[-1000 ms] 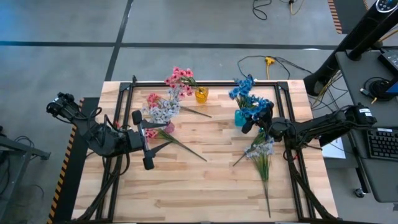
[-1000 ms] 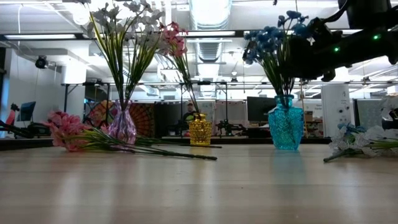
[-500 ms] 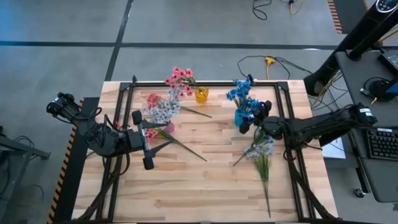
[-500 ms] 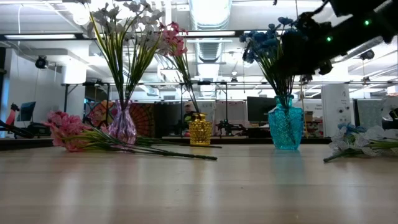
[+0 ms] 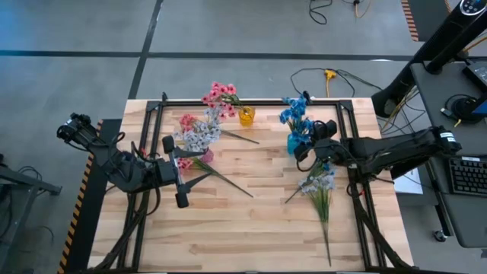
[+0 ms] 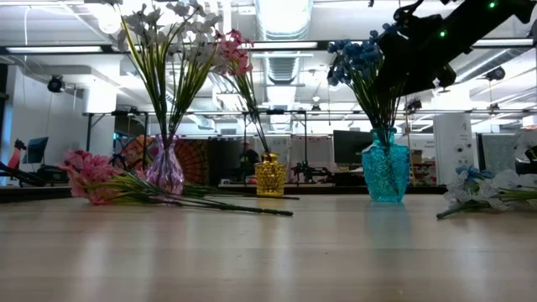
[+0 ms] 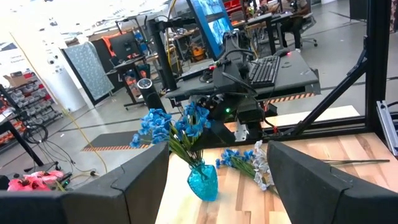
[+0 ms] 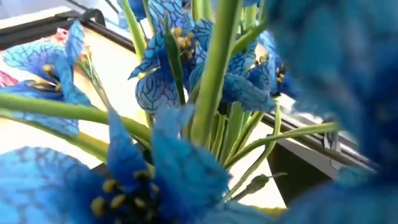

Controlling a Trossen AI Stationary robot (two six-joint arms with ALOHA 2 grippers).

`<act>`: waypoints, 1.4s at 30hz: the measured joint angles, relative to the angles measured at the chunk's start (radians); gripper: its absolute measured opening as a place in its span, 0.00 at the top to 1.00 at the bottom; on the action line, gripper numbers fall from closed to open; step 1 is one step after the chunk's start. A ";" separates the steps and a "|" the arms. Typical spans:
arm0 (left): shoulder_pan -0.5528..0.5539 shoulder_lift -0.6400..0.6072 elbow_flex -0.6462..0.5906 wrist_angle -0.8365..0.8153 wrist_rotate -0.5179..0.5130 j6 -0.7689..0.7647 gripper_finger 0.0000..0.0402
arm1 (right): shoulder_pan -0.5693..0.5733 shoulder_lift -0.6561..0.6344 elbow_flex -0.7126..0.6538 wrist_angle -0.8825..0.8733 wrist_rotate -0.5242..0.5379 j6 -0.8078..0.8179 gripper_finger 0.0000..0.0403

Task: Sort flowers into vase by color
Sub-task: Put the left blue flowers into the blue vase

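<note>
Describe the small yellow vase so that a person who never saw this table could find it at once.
Look along the far edge of the wooden table, about midway between the purple vase and the teal vase. The yellow vase is there, holding pink flowers. It is the shortest of the three vases and the only golden one.

Blue flowers [image 8: 168,74] on green stems [image 8: 214,68] fill the view.
</note>
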 joint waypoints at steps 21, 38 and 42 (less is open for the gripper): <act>0.000 0.021 0.000 -0.210 0.005 -0.247 0.37 | 0.000 0.000 0.232 -0.424 -0.181 0.200 0.26; -0.001 0.031 0.000 -0.292 0.013 -0.379 0.37 | 0.000 0.003 0.474 -0.735 -0.346 0.326 0.26; -0.001 0.042 0.000 -0.312 0.055 -0.404 0.37 | 0.000 0.008 0.524 -0.802 -0.394 0.357 0.28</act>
